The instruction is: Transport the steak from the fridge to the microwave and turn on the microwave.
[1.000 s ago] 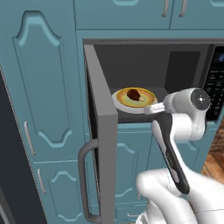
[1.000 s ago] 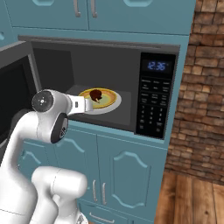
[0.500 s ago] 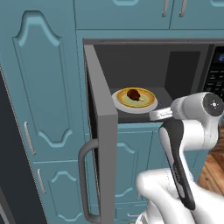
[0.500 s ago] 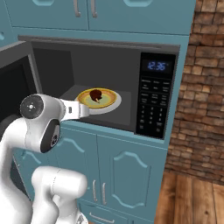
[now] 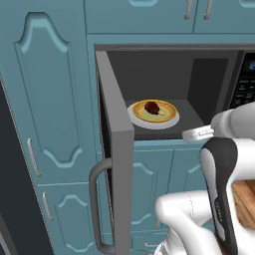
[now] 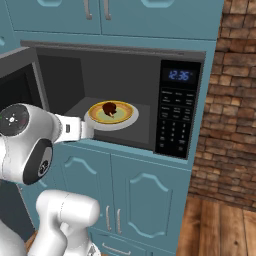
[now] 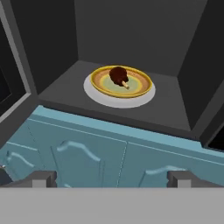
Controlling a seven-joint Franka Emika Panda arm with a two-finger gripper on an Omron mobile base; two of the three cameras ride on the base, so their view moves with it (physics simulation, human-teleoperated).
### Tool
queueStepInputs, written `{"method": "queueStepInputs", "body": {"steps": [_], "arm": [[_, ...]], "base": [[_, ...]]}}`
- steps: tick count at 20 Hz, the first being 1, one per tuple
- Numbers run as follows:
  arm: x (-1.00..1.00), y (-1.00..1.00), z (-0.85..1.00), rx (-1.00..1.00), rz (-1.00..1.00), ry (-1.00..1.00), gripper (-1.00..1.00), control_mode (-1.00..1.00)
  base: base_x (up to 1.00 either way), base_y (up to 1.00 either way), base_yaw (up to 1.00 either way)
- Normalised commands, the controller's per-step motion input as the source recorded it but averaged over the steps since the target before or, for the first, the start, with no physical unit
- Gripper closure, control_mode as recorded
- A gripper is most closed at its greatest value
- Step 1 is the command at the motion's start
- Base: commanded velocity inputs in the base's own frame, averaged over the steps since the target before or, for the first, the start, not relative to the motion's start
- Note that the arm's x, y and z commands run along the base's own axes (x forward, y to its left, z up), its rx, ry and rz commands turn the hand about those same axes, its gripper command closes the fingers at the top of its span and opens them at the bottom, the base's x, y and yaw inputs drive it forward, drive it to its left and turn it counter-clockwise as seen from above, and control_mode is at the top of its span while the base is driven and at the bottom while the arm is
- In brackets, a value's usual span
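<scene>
The steak (image 5: pixel 152 107) (image 6: pixel 109 108) (image 7: pixel 118 75), a dark reddish-brown lump, lies on a yellow plate (image 5: pixel 168 114) (image 7: pixel 139 83) that rests on the white turntable inside the microwave (image 5: pixel 149 64) (image 6: pixel 120 65). The microwave door (image 5: pixel 117 164) is swung wide open to the left. Its black keypad (image 6: pixel 175 122) is on the right, under a lit clock. My gripper (image 7: pixel 111 178) (image 5: pixel 191 134) hangs outside the cavity, just in front of and below its front edge. It is open with nothing between its fingertips (image 7: pixel 41 177).
Teal cabinet doors (image 5: pixel 45 99) (image 6: pixel 145 200) surround the microwave above, below and to the left. A brick wall (image 6: pixel 230 100) and wooden floor (image 6: pixel 220 225) lie to the right. A dark slate surface (image 5: pixel 10 199) runs along the far left edge.
My hand has drawn back out of the microwave, away from the plate, and stayed open. The steak and plate have not moved.
</scene>
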Motion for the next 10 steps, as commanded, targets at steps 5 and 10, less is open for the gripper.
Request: {"method": "queueStepInputs", "body": {"steps": [5,10], "arm": [[-0.70,0.01,0.00,0.00,0.00,-0.06,-1.00,-1.00],[-0.41,0.11,-0.05,-0.02,0.00,0.00,-1.00,-1.00]], "base": [[0.00,0.00,0.00],[0.00,0.00,0.00]]}}
